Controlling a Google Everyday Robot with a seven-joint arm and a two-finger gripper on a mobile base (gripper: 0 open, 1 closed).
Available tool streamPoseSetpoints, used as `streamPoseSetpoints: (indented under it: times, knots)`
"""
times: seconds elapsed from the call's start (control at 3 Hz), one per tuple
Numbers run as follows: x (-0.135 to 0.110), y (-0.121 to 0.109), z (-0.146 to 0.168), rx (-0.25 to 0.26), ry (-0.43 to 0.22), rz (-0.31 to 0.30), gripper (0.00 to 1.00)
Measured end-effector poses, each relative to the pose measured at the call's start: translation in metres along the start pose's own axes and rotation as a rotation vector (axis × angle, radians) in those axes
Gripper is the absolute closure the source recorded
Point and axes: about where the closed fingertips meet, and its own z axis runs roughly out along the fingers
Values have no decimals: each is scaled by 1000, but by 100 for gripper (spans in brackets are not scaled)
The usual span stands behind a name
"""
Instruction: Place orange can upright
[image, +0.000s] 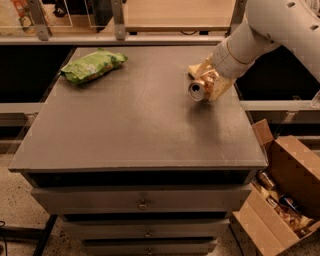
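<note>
The orange can (198, 88) is held on its side, its silver top facing the camera, a little above the right part of the grey table (135, 125). My gripper (206, 84) comes down from the white arm at the upper right and is shut on the can, with tan fingers (200, 67) on both sides of it. The can's body is mostly hidden by the fingers.
A green chip bag (92, 65) lies at the table's back left. An open cardboard box (280, 200) with small cans and clutter stands on the floor at the right. Drawers sit under the tabletop. A shelf rail runs behind the table.
</note>
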Motion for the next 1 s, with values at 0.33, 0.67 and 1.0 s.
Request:
streamPoseSetpoints:
  times: [0.33,0.67,1.0]
  knots:
    - [-12,11,-31,42,-72,9,100]
    - [-29,34,-79,120,-174,57,100]
    - [-48,58,-112,179,-259,99,100]
